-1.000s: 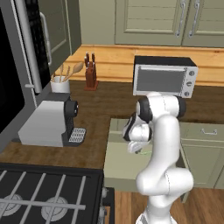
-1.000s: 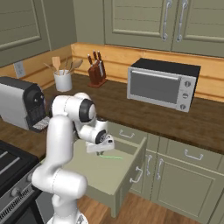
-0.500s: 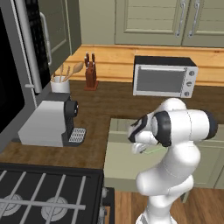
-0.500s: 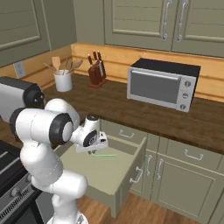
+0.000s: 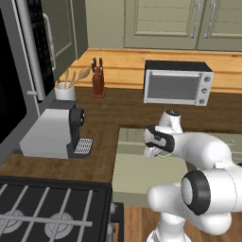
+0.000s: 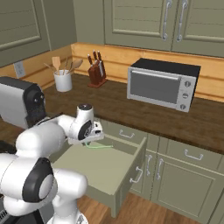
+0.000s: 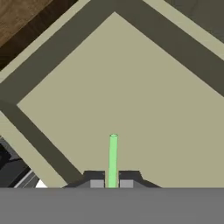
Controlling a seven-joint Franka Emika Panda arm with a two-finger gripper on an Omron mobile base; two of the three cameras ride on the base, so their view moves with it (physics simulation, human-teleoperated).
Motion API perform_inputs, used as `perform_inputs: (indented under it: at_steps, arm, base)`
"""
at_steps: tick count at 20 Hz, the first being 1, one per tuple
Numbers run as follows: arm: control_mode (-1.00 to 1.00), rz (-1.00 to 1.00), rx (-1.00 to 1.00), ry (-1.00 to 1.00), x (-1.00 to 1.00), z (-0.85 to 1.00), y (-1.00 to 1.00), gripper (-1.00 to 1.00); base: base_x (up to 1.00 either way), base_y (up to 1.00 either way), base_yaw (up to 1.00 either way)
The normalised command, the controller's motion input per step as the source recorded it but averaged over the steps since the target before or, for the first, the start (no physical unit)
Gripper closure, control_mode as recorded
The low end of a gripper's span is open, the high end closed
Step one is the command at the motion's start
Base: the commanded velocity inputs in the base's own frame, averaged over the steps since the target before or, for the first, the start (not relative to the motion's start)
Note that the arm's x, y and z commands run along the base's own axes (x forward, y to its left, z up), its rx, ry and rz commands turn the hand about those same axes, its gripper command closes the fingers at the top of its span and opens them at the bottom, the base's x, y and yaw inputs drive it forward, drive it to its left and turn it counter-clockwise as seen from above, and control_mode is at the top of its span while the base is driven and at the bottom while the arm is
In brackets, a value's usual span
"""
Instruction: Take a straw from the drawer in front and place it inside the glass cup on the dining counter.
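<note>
Even, flat rendered light, soft faint shadows, no glare, slightly coarse, blurry detail

- My left base view sits behind the arm on its left, high, facing forward and down over the open drawer (image 5: pixel 137 172), with the microwave (image 5: pixel 177 81) beyond the fingers.
- My right base view sits behind on the right, same downward tilt; drawer (image 6: pixel 103 168) ahead of the fingers.
- Both share drawer, microwave (image 6: pixel 162 84), knife block (image 5: pixel 97 81) and coffee machine (image 5: pixel 54 133).
- My hand view looks along the fingers (image 7: pixel 97 180), close over the drawer floor (image 7: pixel 131 100), the straw (image 7: pixel 113 159) rising between them.
</note>
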Motion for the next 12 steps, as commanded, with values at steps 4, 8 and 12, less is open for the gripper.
perform_inputs:
  at_steps: [4,8,12]
  arm:
    - [-1.00,-0.05,0.00,0.00,0.00,1.00,0.01,1.00]
    - [-1.00,-0.10,0.01,0.02,0.00,1.00,0.00,1.00]
    - [-1.00,-0.16,0.08,0.03,0.00,1.00,0.00,1.00]
  base:
    - [0.00,0.00,0.00]
    - [0.00,0.00,0.00]
    - [0.00,0.00,0.00]
